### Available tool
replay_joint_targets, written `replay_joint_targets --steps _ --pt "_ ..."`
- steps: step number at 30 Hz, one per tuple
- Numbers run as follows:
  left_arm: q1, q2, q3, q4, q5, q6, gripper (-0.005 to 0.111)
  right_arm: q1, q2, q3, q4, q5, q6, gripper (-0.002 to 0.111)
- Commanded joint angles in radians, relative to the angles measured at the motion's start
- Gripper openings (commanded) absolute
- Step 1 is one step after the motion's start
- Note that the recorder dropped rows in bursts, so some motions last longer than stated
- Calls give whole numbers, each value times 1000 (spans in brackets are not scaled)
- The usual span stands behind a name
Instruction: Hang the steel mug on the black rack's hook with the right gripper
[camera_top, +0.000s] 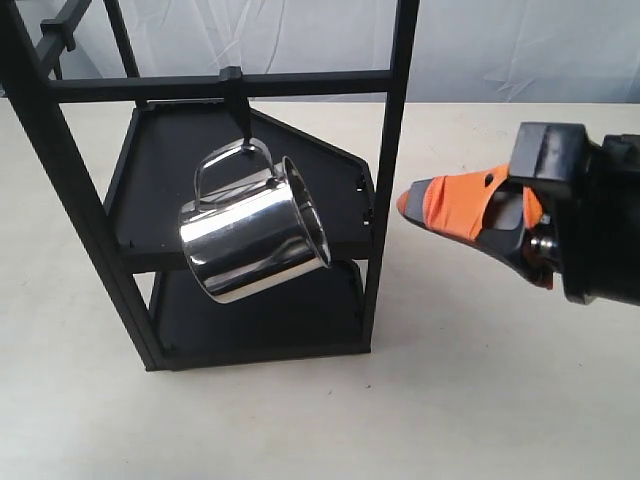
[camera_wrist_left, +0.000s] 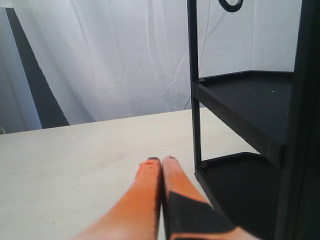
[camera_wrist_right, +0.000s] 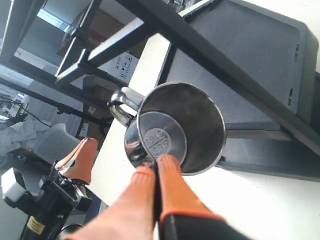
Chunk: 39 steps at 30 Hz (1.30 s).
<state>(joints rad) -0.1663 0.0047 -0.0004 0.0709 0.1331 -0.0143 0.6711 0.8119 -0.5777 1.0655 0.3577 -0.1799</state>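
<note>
The steel mug (camera_top: 255, 235) hangs tilted by its looped handle (camera_top: 230, 160) from the hook (camera_top: 240, 115) on the black rack (camera_top: 385, 150), its mouth turned toward the right. My right gripper (camera_top: 405, 203) floats to the right of the rack's front post, shut and empty, a short gap away from the mug. In the right wrist view the shut orange fingertips (camera_wrist_right: 156, 162) point into the mug's open mouth (camera_wrist_right: 185, 130). My left gripper (camera_wrist_left: 161, 160) is shut with nothing in it, well above the table beside the rack's bottom shelf (camera_wrist_left: 240, 190).
The rack has two flat black shelves (camera_top: 330, 190) behind and below the mug. A white curtain (camera_top: 500, 50) backs the pale table (camera_top: 450, 400). The left arm's orange finger (camera_wrist_right: 80, 160) shows beyond the table edge in the right wrist view.
</note>
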Motion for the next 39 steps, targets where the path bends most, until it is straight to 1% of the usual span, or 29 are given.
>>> replay_joint_targets --steps 1,6,7,9,10,11,14,16,23,26,32,35,39 --pt "-5 -5 0 1 -5 -2 2 -2 -8 5 -26 6 -8 0" --pt "-5 -5 0 1 -5 -2 2 -2 -29 7 -301 -50 -14 0" --pt "-5 -5 0 1 -5 -2 2 -2 -47 16 -391 -81 -14 0" --pt "-5 -5 0 1 -5 -2 2 -2 -81 41 -498 -151 -14 0" --pt "-5 -5 0 1 -5 -2 2 -11 -104 76 -561 -223 -14 0" --pt "-5 -5 0 1 -5 -2 2 -23 -128 103 -579 -269 -14 0" --pt "-5 -5 0 1 -5 -2 2 -101 -202 217 -584 -396 -14 0" --pt "-5 -5 0 1 -5 -2 2 -163 -264 282 -584 -406 -7 0" --pt "-5 -5 0 1 -5 -2 2 -341 -512 442 -623 -347 -11 0" --pt "-5 -5 0 1 -5 -2 2 -401 -621 500 -658 -299 -11 0" --pt "-5 -5 0 1 -5 -2 2 -544 -796 577 -654 -176 -6 0" --pt "-5 -5 0 1 -5 -2 2 -602 -812 578 -639 -171 -4 0" --pt "-5 -5 0 1 -5 -2 2 -647 -812 578 -646 -141 -4 0"
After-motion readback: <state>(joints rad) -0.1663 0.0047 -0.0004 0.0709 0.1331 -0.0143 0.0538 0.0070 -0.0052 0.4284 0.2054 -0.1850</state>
